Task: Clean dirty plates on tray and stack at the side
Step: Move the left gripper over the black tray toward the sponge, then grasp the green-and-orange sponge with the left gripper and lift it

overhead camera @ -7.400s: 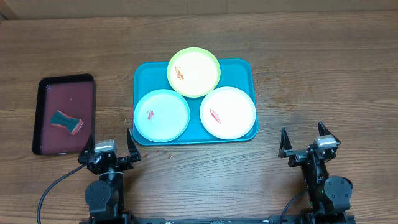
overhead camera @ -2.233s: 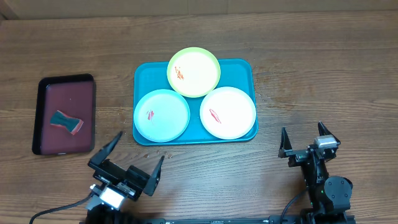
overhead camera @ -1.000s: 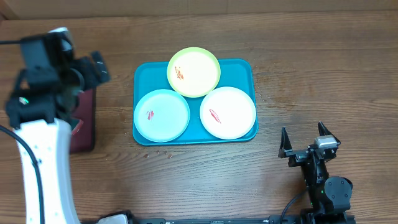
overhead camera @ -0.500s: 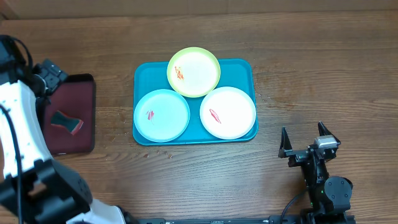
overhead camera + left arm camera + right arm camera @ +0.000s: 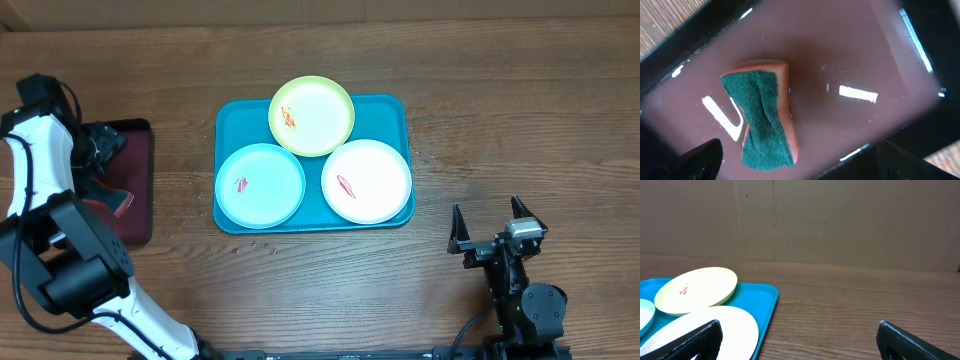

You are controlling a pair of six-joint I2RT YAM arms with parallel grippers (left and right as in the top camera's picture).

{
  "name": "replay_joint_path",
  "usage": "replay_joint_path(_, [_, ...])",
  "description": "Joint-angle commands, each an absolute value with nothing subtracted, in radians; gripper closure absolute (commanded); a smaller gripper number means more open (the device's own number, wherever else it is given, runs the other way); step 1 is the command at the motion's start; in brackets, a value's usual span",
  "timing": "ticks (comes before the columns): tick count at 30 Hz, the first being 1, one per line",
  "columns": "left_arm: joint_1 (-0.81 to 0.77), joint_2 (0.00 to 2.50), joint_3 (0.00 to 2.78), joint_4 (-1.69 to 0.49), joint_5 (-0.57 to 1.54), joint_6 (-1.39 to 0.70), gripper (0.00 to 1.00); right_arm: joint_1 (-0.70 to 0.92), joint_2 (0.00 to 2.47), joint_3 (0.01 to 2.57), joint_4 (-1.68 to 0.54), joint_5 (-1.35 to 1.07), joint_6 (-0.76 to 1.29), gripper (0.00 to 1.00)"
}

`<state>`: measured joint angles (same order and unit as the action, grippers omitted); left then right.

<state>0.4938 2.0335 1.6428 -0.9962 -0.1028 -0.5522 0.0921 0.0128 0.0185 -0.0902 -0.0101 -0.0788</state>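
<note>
The turquoise tray (image 5: 232, 115) lies mid-table and holds three plates: yellow-green (image 5: 312, 116) at the back, light blue (image 5: 260, 185) front left, white (image 5: 366, 181) front right, each with a red smear. My left gripper (image 5: 102, 155) hangs open over the maroon tray (image 5: 140, 185) on the left. In the left wrist view its fingers (image 5: 805, 170) straddle a green-and-orange sponge (image 5: 765, 117) lying below them, not touching it. My right gripper (image 5: 492, 222) is open and empty at the front right. Its wrist view (image 5: 800, 345) shows the yellow-green plate (image 5: 696, 290), the white plate (image 5: 715, 330) and the tray (image 5: 762, 297).
The maroon tray (image 5: 855, 55) has a raised black rim. My left arm arches over the table's left side from its base at the front. Bare wooden table lies to the right of the turquoise tray (image 5: 520, 130) and in front of it.
My left arm has swung from its rest at the front out to the far left and come down over the maroon tray and sponge. The right arm and the plates have not moved.
</note>
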Motion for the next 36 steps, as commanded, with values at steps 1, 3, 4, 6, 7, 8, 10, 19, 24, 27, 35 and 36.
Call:
replay_joint_path(1, [0.517,2.069,1.662,-0.995,-0.123,-0.575,0.02,0.088,0.003,0.008,-0.084,-0.001,-0.083,0.0])
replay_joint_path(3, [0.531,2.084,1.662,-0.996,-0.124,-0.577,0.02,0.088,0.003,0.008,-0.084,-0.001,-0.083,0.0])
replay_joint_path(4, [0.538,2.091,1.662,-0.998,-0.123,-0.577,0.02,0.088,0.003,0.008,-0.084,-0.001,-0.083,0.0])
replay_joint_path(6, [0.555,2.114,1.662,-1.007,-0.123,-0.577,0.03,0.088,0.003,0.008,-0.084,-0.001,-0.083,0.0])
replay_joint_path(7, [0.56,2.125,1.662,-1.008,-0.123,-0.577,0.03,0.088,0.003,0.008,-0.084,-0.001,-0.083,0.0])
replay_joint_path(8, [0.566,2.138,1.662,-1.008,-0.121,-0.576,0.03,0.088,0.003,0.008,-0.084,-0.001,-0.083,0.0])
replay_joint_path(10, [0.573,2.162,1.662,-1.014,-0.122,-0.57,0.03,0.088,0.003,0.008,-0.084,-0.001,-0.083,0.0])
replay_joint_path(19, [0.575,2.188,1.662,-0.982,-0.119,-0.568,0.38,0.088,0.003,0.008,-0.084,-0.001,-0.083,0.0])
replay_joint_path(24, [0.576,2.188,1.662,-0.984,-0.119,-0.568,0.83,0.088,0.003,0.008,-0.084,-0.001,-0.083,0.0])
replay_joint_path(27, [0.576,2.188,1.662,-0.996,-0.118,-0.568,0.92,0.088,0.003,0.008,-0.084,-0.001,-0.083,0.0])
replay_joint_path(35, [0.575,2.188,1.662,-1.076,-0.081,-0.568,0.0,0.088,0.003,0.008,-0.084,-0.001,-0.083,0.0])
replay_joint_path(36, [0.575,2.188,1.662,-1.099,-0.05,-0.568,0.0,0.088,0.003,0.008,-0.084,-0.001,-0.083,0.0])
